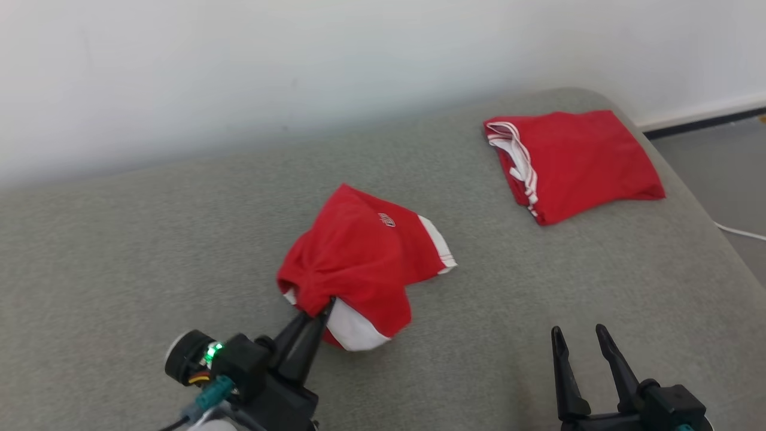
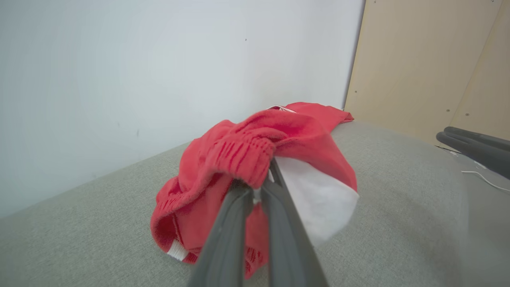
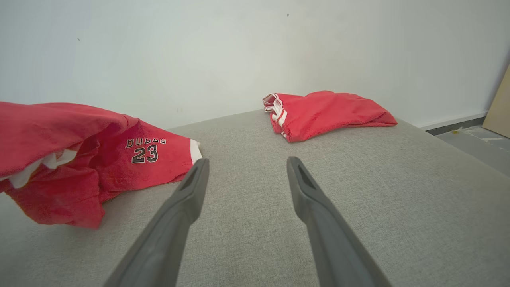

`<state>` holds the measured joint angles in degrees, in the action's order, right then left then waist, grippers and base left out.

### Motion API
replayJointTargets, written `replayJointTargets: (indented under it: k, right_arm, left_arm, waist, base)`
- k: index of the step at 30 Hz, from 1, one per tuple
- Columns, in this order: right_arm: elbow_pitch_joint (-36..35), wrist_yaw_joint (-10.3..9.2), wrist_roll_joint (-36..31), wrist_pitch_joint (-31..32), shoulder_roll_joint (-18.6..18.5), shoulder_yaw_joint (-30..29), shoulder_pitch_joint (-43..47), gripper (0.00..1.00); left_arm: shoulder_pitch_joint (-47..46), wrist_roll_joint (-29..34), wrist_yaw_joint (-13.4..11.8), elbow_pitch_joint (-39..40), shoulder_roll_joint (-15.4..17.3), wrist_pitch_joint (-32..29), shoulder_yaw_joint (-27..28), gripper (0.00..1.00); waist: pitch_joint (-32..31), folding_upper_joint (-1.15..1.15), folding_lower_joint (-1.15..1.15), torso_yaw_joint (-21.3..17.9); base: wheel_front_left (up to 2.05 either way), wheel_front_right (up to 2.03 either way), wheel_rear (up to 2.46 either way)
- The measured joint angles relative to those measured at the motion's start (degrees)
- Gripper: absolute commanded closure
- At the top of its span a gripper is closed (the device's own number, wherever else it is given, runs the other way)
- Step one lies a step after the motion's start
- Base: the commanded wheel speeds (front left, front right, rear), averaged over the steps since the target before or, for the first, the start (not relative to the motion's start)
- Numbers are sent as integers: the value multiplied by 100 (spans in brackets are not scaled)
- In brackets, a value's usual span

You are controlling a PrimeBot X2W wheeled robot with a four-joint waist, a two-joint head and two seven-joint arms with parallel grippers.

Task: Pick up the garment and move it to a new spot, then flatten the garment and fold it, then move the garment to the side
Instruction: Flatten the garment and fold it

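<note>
Red shorts (image 1: 359,263), where are they?
Bunched mid grey cushion (image 1: 179,239); your left gripper (image 1: 328,305) is clamped on their lifted waistband. Your right gripper (image 1: 578,330) stands wide, well apart from them.

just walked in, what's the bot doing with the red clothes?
The left end effector is shut on the waistband of the crumpled red shorts, holding that end up while the rest lies on the grey cushion. The shorts are not yet flattened or folded. The right end effector is open and holds nothing, over bare cushion to the right. A second red garment lies folded near the far right corner.
</note>
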<state>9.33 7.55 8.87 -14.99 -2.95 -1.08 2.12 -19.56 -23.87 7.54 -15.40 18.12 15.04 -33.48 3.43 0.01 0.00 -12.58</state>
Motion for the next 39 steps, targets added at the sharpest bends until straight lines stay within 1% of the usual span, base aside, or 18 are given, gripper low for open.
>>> replayJointTargets:
  k: [6, 10, 15, 17, 20, 25, 30, 33, 36, 39]
  right_arm:
    - [23, 0, 31, 0, 1, 36, 90, 0]
    - [26, 0, 66, 0, 0, 68, 130, 0]
    - [27, 0, 88, 0, 3, 85, 144, 0]
    - [31, 0, 88, 0, 2, 80, 153, 0]
    - [55, 0, 85, 0, 1, 81, 156, 0]
    - [74, 0, 63, 0, 3, 122, 126, 0]
    - [104, 0, 18, 0, 3, 107, 97, 0]
    - [123, 0, -26, 0, 2, 74, 67, 0]
    - [127, 0, -74, 0, 3, 63, 26, 0]
    - [135, 0, -100, 0, 2, 54, -8, 0]
  left_arm:
    - [572, 35, -10, 632, 45, -53, -376, 100]
    - [1257, -32, -133, 949, 156, -235, -571, 100]
    - [2064, -193, -391, 880, 411, -250, -542, 100]
    - [2209, -198, -417, 800, 460, -234, -558, 100]
    - [2224, -258, -401, 809, 431, -190, -546, 100]
    - [1922, -258, -307, 959, 310, -124, -542, 100]
    - [1195, -224, -190, 1018, 68, -91, -542, 100]
    - [755, -388, -140, 892, -111, -47, -344, 100]
    - [398, -456, -104, 524, -115, -20, -24, 100]
    - [201, -400, -156, 82, -20, -15, 345, 100]
  waist:
    - [-184, 0, 0, 479]
    - [-280, 0, 0, 820]
    - [-354, 0, -1, 1184]
    - [-372, 0, 0, 1292]
    - [-398, 0, -1, 1405]
    - [-436, 0, -1, 1385]
    - [-444, 0, 0, 1209]
    - [-430, 0, 0, 1071]
    - [-395, 0, 0, 922]
    - [-334, 0, 0, 775]
  base:
    - [0, 0, 0]
    - [0, 0, 0]
    - [0, 0, 0]
    - [0, 0, 0]
    - [0, 0, 0]
    - [0, 0, 0]
    - [0, 0, 0]
    - [0, 0, 0]
    - [0, 0, 0]
    - [0, 0, 0]
